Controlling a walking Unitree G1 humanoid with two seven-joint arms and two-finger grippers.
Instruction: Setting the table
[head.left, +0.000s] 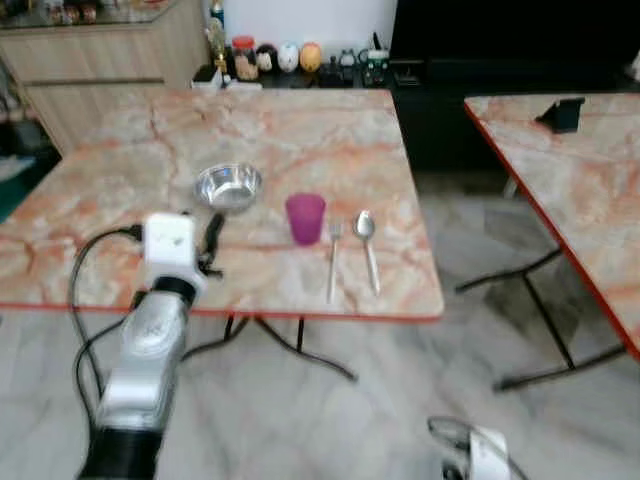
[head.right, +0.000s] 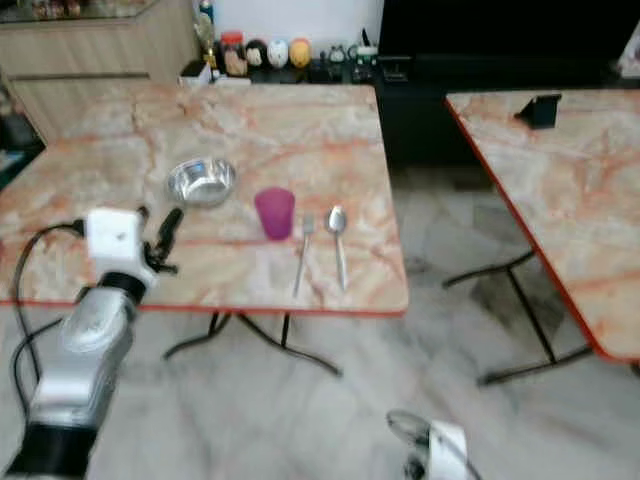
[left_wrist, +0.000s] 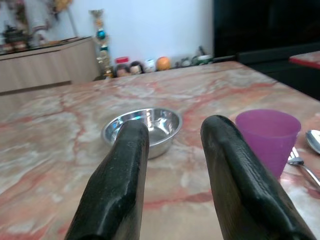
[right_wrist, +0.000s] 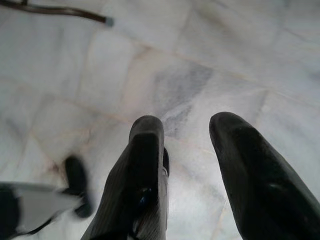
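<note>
The left end effector (left_wrist: 172, 150), fingers parted and empty, faces the bowl (head.left: 228, 186) (light, rigid, slippery steel); grip its rim.

Head eyes high, facing down over table (head.left: 90, 190); left wrist low along tabletop; right wrist floorward.

A bench (head.left: 120, 190) with a pink-veined marble-patterned top, a red edge and thin black folding legs is seen on a floor (head.left: 330, 420) of pale grey-veined marble tiles, and a second bench (head.left: 590, 190) of the same kind is placed well apart to its right. Behind them a light wooden cabinet (head.left: 90, 50) is set against a white wall (head.left: 300, 20), beside a low black unit (head.left: 500, 90). A row of small ornaments (head.left: 290, 57) is lined up along the wall.
</note>
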